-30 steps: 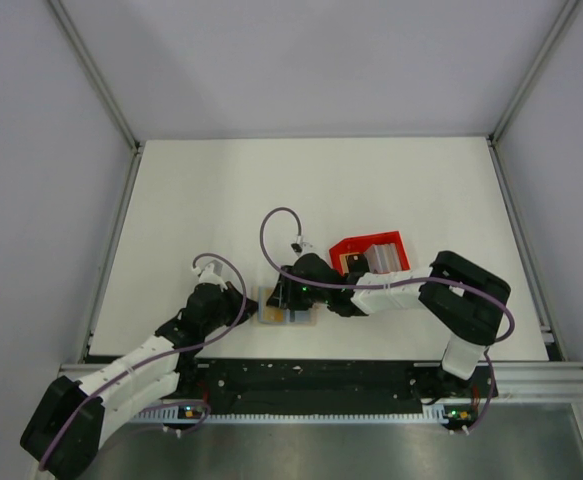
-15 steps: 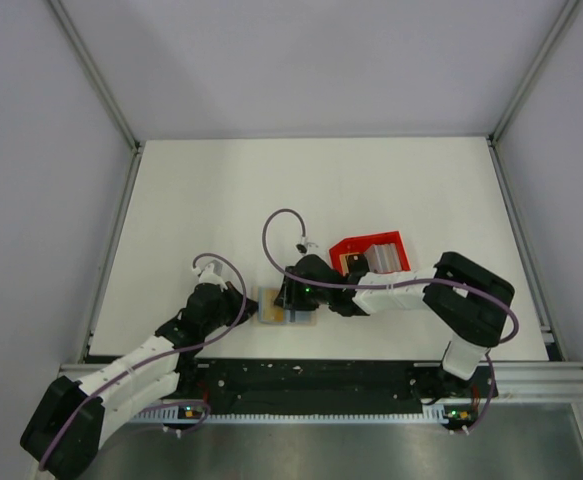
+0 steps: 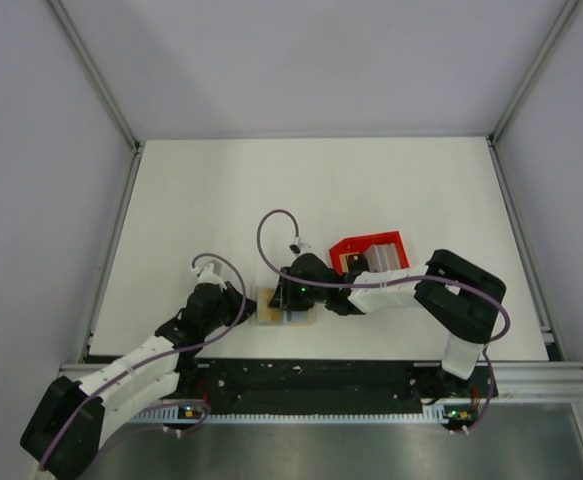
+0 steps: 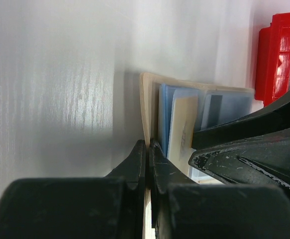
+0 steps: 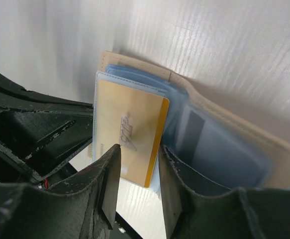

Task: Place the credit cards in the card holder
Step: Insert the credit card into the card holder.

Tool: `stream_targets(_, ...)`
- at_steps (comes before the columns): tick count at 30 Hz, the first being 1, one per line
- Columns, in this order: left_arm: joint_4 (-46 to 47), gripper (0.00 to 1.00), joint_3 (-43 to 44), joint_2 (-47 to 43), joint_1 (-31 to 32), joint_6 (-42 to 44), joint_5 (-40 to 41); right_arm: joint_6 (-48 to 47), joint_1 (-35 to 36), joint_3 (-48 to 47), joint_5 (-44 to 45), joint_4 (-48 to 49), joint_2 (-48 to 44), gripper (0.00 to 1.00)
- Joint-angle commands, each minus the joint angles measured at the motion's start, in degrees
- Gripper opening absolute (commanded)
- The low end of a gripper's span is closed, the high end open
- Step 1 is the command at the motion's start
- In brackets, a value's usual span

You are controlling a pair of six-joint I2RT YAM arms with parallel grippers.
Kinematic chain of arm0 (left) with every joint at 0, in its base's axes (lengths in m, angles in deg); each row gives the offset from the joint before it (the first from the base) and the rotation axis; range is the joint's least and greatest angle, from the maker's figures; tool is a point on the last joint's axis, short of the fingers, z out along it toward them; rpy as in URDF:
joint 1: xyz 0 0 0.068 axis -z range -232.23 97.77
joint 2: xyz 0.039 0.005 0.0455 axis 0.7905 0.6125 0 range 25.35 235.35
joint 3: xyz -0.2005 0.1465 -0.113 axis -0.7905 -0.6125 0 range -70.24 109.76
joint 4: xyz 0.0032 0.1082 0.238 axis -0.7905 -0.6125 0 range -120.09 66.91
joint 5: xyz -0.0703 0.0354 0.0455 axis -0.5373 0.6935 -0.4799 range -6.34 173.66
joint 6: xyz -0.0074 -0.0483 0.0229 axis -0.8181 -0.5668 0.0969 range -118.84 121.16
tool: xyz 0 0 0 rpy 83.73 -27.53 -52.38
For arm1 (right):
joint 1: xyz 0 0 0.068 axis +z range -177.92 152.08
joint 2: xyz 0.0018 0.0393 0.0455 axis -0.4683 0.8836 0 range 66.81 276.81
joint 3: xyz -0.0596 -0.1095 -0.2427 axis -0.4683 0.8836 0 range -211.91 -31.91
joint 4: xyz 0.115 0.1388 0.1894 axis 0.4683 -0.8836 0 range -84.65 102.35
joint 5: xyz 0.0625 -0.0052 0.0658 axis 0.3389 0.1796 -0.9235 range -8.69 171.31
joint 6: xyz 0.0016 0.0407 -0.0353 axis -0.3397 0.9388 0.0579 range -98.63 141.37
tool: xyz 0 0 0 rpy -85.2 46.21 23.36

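Observation:
The card holder (image 3: 271, 312), a beige wallet, lies open on the table in front of the arms. My left gripper (image 3: 241, 304) is shut on its left edge; the left wrist view shows the jaws (image 4: 148, 144) pinching the beige flap (image 4: 145, 94). My right gripper (image 3: 289, 296) is open over the wallet. In the right wrist view its jaws (image 5: 140, 149) straddle a gold credit card (image 5: 127, 129) that sits partly in a clear blue sleeve. A dark card (image 5: 189, 132) lies in the neighbouring sleeve. More cards (image 3: 369, 260) lie in the red tray.
The red plastic tray (image 3: 371, 240) stands just right of the wallet, behind my right arm, and shows in the left wrist view (image 4: 279, 55). The two grippers are close together over the wallet. White table stretches behind, with wall rails at both sides.
My right gripper has shifted slightly down over the wallet. The left arm has not moved and stays shut on the wallet.

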Motion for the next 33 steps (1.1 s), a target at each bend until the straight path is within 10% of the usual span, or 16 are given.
stream_targets(1, 2.6, 0.00, -1.0, 0.0, 0.0, 0.2, -0.6, -0.2, 0.6, -1.7, -4.5, 6.2, 0.5, 0.34)
stream_targets(13, 2.1, 0.00, -0.9, -0.2, 0.1, 0.1, -0.5, -1.2, 0.5, -2.1, -2.6, 3.1, -1.1, 0.33)
stream_targets(33, 0.9, 0.00, 0.7, 0.2, 0.0, -3.5, 5.2, -13.5, -4.5, -2.9, 6.3, -15.9, -17.6, 0.61)
